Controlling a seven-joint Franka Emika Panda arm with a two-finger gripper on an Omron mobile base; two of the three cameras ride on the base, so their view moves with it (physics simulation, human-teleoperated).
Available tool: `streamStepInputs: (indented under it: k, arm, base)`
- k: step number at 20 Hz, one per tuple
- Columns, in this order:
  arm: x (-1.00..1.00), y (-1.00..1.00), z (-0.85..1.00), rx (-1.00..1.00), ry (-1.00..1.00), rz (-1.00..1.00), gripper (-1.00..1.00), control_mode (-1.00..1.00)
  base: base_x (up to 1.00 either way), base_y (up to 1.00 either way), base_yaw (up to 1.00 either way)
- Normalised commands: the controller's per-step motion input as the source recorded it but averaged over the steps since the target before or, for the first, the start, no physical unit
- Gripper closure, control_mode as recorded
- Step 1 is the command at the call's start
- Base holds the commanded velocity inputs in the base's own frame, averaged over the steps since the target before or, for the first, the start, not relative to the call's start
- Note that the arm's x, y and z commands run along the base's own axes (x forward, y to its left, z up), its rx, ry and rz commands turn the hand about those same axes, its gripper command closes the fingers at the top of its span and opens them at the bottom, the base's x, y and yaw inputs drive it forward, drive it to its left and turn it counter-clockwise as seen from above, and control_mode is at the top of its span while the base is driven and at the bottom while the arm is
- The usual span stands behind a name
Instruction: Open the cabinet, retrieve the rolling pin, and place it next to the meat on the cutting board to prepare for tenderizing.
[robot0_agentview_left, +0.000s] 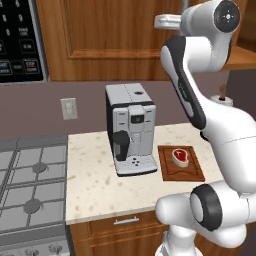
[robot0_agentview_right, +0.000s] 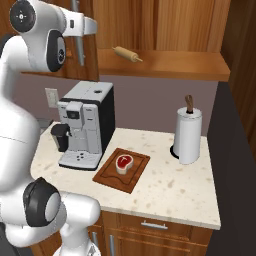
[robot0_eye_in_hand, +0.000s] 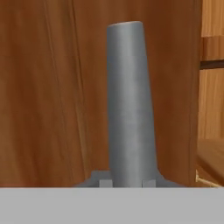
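hand view looks straight along the silver bar handle (robot0_eye_in_hand: 129, 105) of the cabinet (robot0_eye_in_hand: 52, 87), so close that the bar runs up from between where the fingertips would be. the tips themselves are hidden at the bottom edge, so i cannot tell whether they are clamped on the handle, just letting go, or only near it.

outward from the handle, the cabinet door (robot0_agentview_right: 87, 40) is still shut, and the right base view shows the hand (robot0_agentview_right: 82, 25) up against it. just past the handle, on the open shelf (robot0_agentview_right: 165, 65), lies the rolling pin (robot0_agentview_right: 127, 54), tilted, one thin end pointing forward. well below the handle, on the counter (robot0_agentview_right: 165, 192), the meat (robot0_agentview_right: 123, 163) sits in the middle of the cutting board (robot0_agentview_right: 107, 180), with the coffee machine (robot0_agentview_right: 85, 125) beside it and a paper towel roll (robot0_agentview_right: 188, 132) further off.

risks, as i judge them: if the fingers pull away while partly closed on the bar, they could drag the door back or snag. swinging across to the pin, the wrist could clip the door edge. a round pin lying askew may roll under a poor pinch and drop onto the counter.
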Motion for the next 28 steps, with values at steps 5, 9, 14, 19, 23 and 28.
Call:
streamStepInputs:
  k: [5, 9, 14, 19, 23, 28]
  arm:
    - [-0.6, 0.63, -0.23, 0.0, 0.0, 0.0, 1.0, -1.0]
    - [-0.54, 0.65, -0.31, 0.0, 0.0, 0.0, 1.0, -1.0]
    - [-0.51, 0.73, -0.42, 0.0, 0.0, 0.0, 1.0, -1.0]
    - [-0.34, 0.79, -0.47, 0.0, 0.01, 0.0, -1.0, -1.0]
    - [-0.11, 0.23, -0.1, 0.03, 0.04, 0.02, -1.0, -1.0]
    - [-0.56, -0.25, 0.0, 0.15, 0.0, 0.0, -1.0, -1.0]
  base:
    - [0.0, 0.0, 0.0]
    - [0.0, 0.0, 0.0]
    - [0.0, 0.0, 0.0]
    - [0.0, 0.0, 0.0]
    - [0.0, 0.0, 0.0]
    - [0.0, 0.0, 0.0]
